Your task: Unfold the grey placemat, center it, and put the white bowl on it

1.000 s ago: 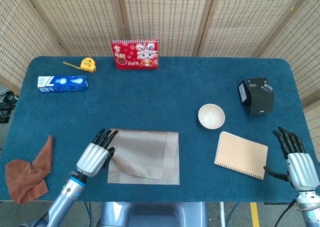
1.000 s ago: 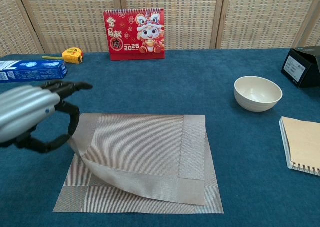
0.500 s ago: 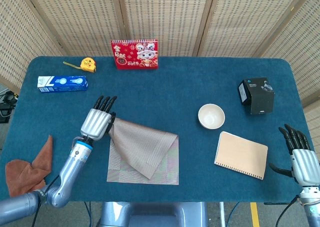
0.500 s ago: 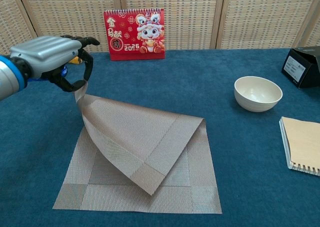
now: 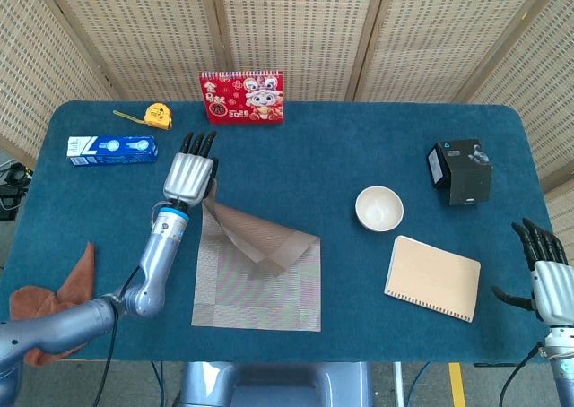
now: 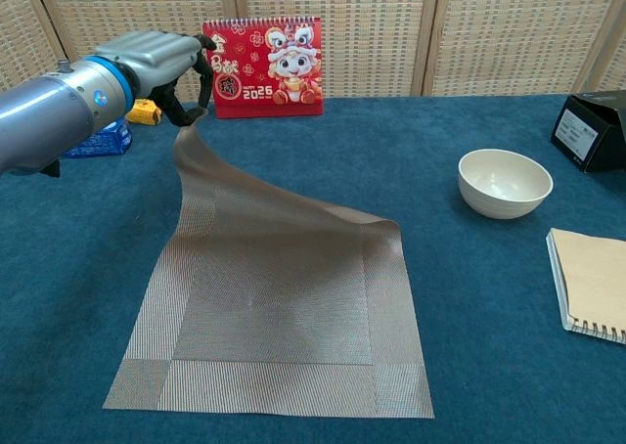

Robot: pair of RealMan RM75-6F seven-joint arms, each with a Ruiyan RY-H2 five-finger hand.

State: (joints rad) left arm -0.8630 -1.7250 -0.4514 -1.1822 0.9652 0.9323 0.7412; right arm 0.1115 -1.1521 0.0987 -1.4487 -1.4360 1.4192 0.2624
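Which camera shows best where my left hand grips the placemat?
The chest view: the left hand pinches the grey placemat by its lifted far-left corner, seen side-on and close. The head view shows that hand from above, its back hiding the pinch, though the placemat's position on the table is clearer.

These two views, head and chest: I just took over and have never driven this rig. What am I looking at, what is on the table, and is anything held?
You are driving a two-armed robot with finger hands at a blue table. The head view looks down from above; the chest view looks low across the table.

The left hand pinches a corner of the grey placemat and lifts it toward the back; the near part lies flat. The right hand hangs open off the right edge, holding nothing.

Also there: a white bowl, a notebook, a black box, a red calendar, a yellow tape measure, a blue carton and a brown cloth.
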